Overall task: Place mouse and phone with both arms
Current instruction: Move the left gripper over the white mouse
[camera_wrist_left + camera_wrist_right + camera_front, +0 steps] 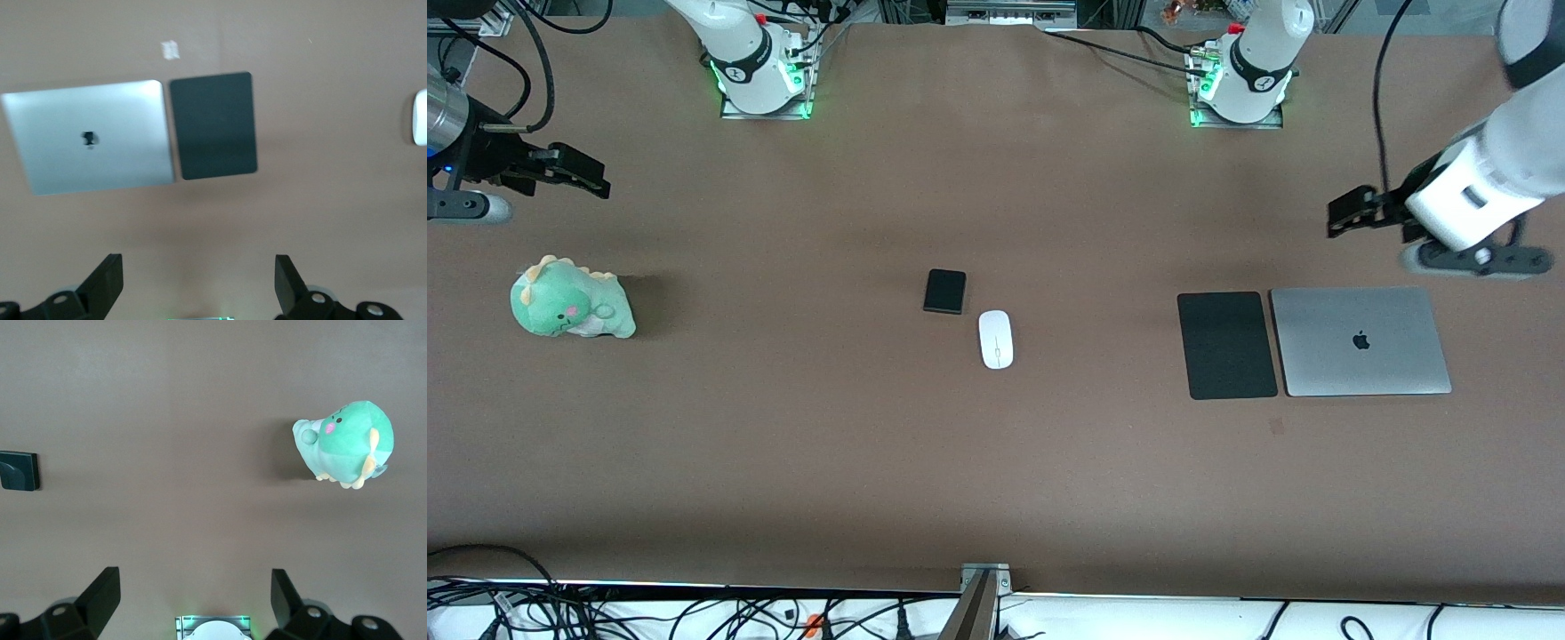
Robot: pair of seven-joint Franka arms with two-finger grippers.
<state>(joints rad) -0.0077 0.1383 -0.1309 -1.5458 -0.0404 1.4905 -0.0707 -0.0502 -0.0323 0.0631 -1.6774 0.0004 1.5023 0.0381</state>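
Observation:
The white mouse [995,339] and the small black phone [944,291] lie side by side at the middle of the table, the phone a little farther from the front camera. The mouse shows at the edge of the left wrist view [420,117], the phone at the edge of the right wrist view [19,471]. My left gripper [1343,213] is open and empty, up over the table at the left arm's end, near the laptop; its wrist view [198,287] shows bare table between its fingers. My right gripper [587,176] is open and empty, up over the right arm's end, also seen in its wrist view [195,603].
A large black pad [1226,345] and a closed silver laptop [1360,341] lie side by side toward the left arm's end. A green plush dinosaur [569,300] sits toward the right arm's end. Cables run along the table's front edge.

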